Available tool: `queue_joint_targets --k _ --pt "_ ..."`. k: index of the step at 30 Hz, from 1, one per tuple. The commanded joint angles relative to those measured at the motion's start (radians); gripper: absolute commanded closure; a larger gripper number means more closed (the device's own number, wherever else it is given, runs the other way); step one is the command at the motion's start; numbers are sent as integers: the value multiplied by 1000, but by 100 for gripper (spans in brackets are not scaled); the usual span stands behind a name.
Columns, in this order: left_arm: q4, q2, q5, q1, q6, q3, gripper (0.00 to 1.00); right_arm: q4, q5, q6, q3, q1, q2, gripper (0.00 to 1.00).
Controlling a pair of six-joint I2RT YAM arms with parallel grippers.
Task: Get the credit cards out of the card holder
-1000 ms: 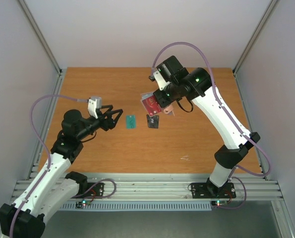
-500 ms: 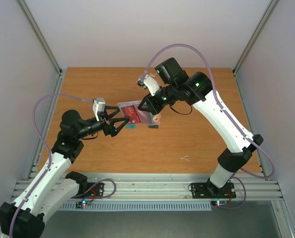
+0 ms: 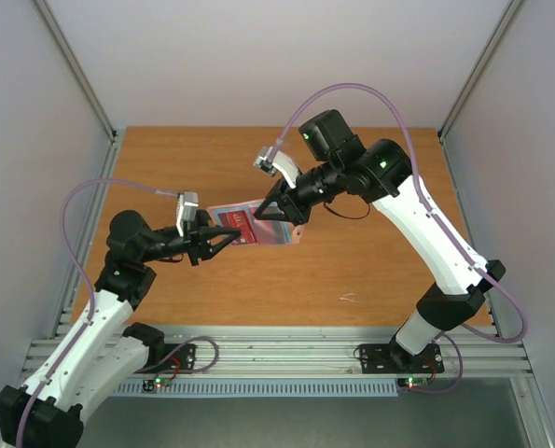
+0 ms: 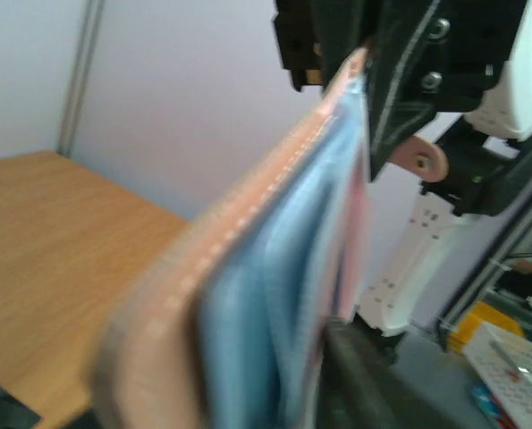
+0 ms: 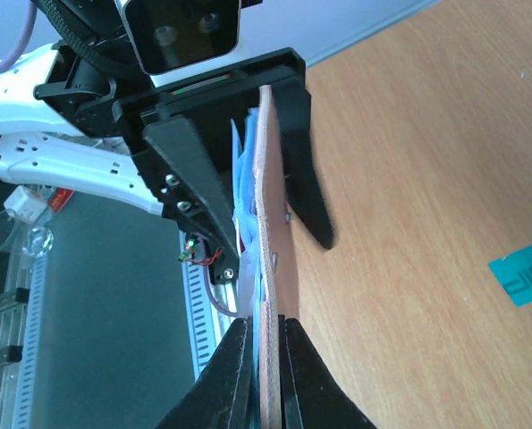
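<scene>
The card holder is held up off the table, roughly midway between the two arms. It's pinched hard at one edge by the right gripper. Its free end is straddled by the left gripper, whose jaws are drawn in fairly narrow. Whether anything is really nipped yet can't be told, since a gap is seen on the holder's pale blue side from the right wrist. A red card is seen inside the holder near that end, and a teal card is already lying on the table.

To do this bit well, probably only the card should be caught, not the flap with it. It should then be drawn straight along the pocket while the holder is kept dead steady, otherwise the whole thing could get tugged out of the right grip.

Versus a second back, the holder is now carried further left. The left gripper, then parked well apart from it, is now brought onto it. Half a second back its jaws were spread much wider.
</scene>
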Motion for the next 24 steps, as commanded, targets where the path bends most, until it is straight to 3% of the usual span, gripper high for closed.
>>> queue_joint_targets --k 1,3,4,5,8,11,14,17,20,24 --pt "100 -21 136 3 -3 18 78 7 -55 -26 2 6 -7 99" --pt "95 -23 138 3 -10 22 96 17 -46 -22 -1 5 -12 98" --pt "89 -25 129 2 -11 22 99 28 -22 -16 -8 4 -18 92" --pt "76 -25 110 2 -12 21 100 45 24 -6 -24 1 -29 80" --pt "-21 -30 -26 3 3 18 100 134 217 47 -115 -33 -77 57" --pt "-153 -31 -296 3 31 17 100 169 336 113 -136 -79 -96 48" --pt "-305 -19 -610 3 54 27 100 122 420 146 -69 -76 -73 51" --pt "-364 -9 -742 3 156 38 100 96 443 132 -14 -10 -45 58" --pt "-357 0 -723 3 193 54 100 180 304 81 -75 99 -43 59" --pt "-291 -4 -576 3 170 59 100 336 63 168 -152 109 -8 65"
